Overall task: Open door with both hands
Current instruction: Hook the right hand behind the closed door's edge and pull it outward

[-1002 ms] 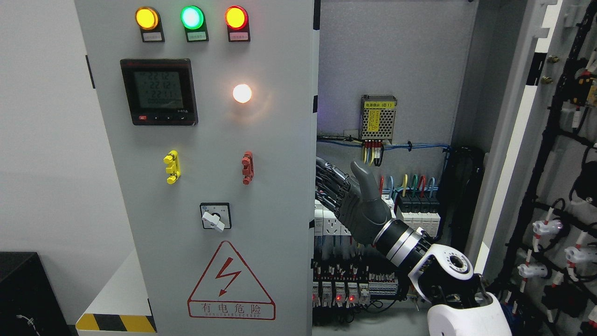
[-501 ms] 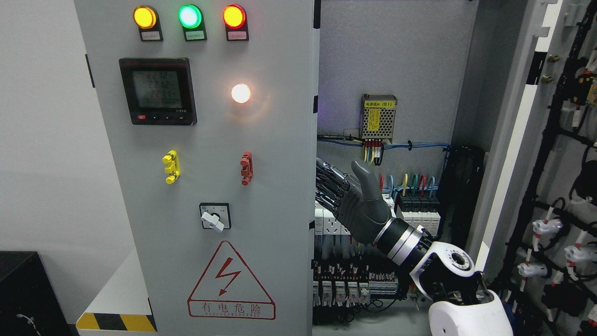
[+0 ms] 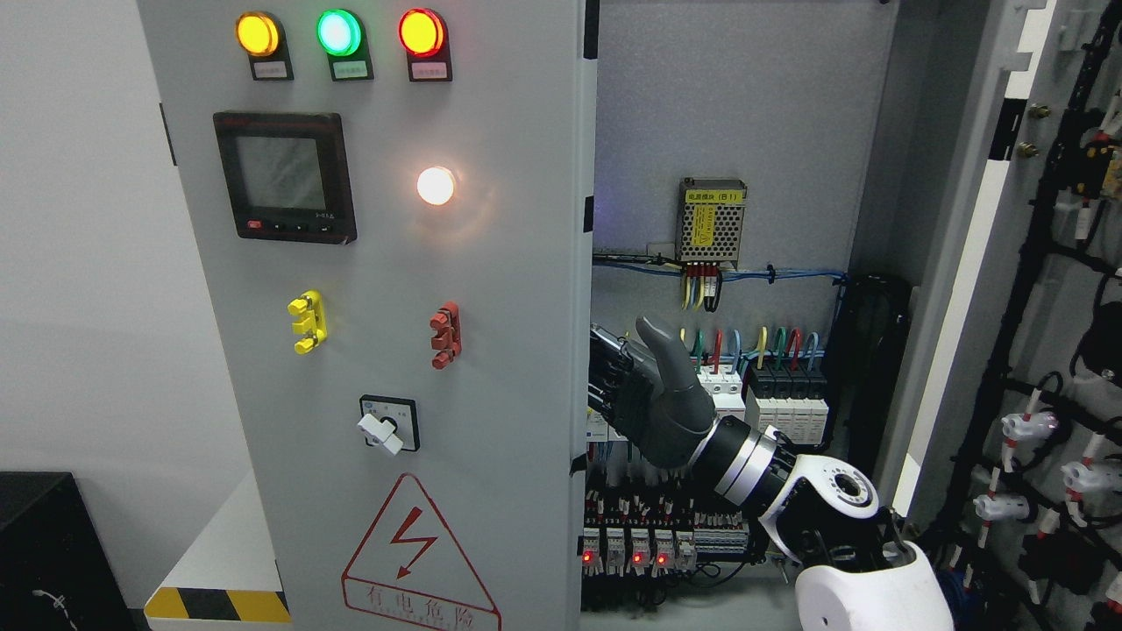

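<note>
The yellow label on the small perforated power supply (image 3: 711, 221) inside the cabinet ends in "(B1)"; the rest of its print is too small to read. At the foot of the left door (image 3: 386, 307) a red-bordered warning triangle (image 3: 412, 561) carries a lightning bolt above Chinese characters cut by the frame edge. The door — pale grey, filling the left half of the view — bears amber, green and red pilot lamps (image 3: 337, 33) with small unreadable tags, a black-framed meter (image 3: 284, 175), a glowing white lamp (image 3: 436, 186), yellow and red plastic clips, and a rotary switch (image 3: 387, 424). The right hand (image 3: 644, 394) reaches behind the door's free edge, thumb raised, fingers straight and holding nothing. Behind it sit rows of breakers (image 3: 754, 394) with coloured wires. At far right, a second door (image 3: 1008, 263) stands open beside black cable harnesses. A plain wall lies to the left.
</note>
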`<action>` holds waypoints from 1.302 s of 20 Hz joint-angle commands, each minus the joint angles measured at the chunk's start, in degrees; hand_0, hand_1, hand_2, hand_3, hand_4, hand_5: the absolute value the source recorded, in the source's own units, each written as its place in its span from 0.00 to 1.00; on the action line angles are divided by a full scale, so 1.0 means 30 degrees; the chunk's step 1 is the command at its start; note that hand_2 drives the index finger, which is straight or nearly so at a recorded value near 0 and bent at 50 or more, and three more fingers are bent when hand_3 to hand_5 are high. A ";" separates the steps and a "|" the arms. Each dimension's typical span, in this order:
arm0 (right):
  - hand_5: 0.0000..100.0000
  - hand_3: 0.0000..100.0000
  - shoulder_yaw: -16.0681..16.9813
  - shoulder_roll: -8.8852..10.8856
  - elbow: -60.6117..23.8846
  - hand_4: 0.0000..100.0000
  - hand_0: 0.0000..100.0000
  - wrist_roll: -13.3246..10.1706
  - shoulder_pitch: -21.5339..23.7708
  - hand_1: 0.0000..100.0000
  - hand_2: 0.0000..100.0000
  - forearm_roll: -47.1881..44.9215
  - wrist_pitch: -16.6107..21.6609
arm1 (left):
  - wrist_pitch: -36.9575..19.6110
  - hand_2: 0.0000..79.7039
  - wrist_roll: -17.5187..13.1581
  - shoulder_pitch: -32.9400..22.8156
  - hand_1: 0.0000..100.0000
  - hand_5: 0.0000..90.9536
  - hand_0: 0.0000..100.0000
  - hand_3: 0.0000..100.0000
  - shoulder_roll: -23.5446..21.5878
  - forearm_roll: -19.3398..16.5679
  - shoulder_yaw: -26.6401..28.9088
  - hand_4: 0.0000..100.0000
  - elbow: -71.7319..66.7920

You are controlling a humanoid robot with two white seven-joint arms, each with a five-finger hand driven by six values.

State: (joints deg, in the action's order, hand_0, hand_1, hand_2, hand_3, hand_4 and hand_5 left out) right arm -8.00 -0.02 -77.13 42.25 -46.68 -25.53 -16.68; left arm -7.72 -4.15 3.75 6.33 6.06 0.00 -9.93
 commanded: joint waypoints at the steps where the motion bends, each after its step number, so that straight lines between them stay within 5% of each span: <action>1: 0.00 0.00 0.0266 -0.0376 -0.0217 0.00 0.00 0.0038 0.0149 0.00 0.00 -0.0045 0.0024 | -0.0004 0.00 -0.0022 0.0008 0.00 0.00 0.00 0.00 0.0000 0.0000 0.0234 0.00 -0.0001; 6: 0.00 0.00 -0.0231 -0.0231 -0.2497 0.00 0.00 0.0038 0.1639 0.00 0.00 -0.1620 0.0024 | -0.0004 0.00 -0.0021 0.0008 0.00 0.00 0.00 0.00 0.0000 0.0000 0.0234 0.00 -0.0001; 11: 0.00 0.00 -0.2164 0.0415 -0.4757 0.00 0.00 0.0038 0.3369 0.00 0.00 -0.2388 0.0024 | -0.0004 0.00 -0.0022 0.0008 0.00 0.00 0.00 0.00 0.0000 0.0000 0.0234 0.00 -0.0001; 19: 0.00 0.00 -0.4654 0.1264 -0.6194 0.00 0.00 0.0038 0.4280 0.00 0.00 -0.2389 0.0024 | -0.0004 0.00 -0.0022 0.0008 0.00 0.00 0.00 0.00 0.0000 0.0000 0.0234 0.00 -0.0001; 26: 0.00 0.00 -0.5738 0.1411 -0.6956 0.00 0.00 0.0038 0.4486 0.00 0.00 -0.2360 -0.0034 | -0.0004 0.00 -0.0022 0.0008 0.00 0.00 0.00 0.00 0.0000 0.0000 0.0234 0.00 -0.0001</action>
State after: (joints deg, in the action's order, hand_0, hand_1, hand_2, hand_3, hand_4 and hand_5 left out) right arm -18.69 2.50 -92.21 42.35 -34.16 -32.52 -16.60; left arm -7.72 -4.18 3.78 6.33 6.06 0.00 -9.93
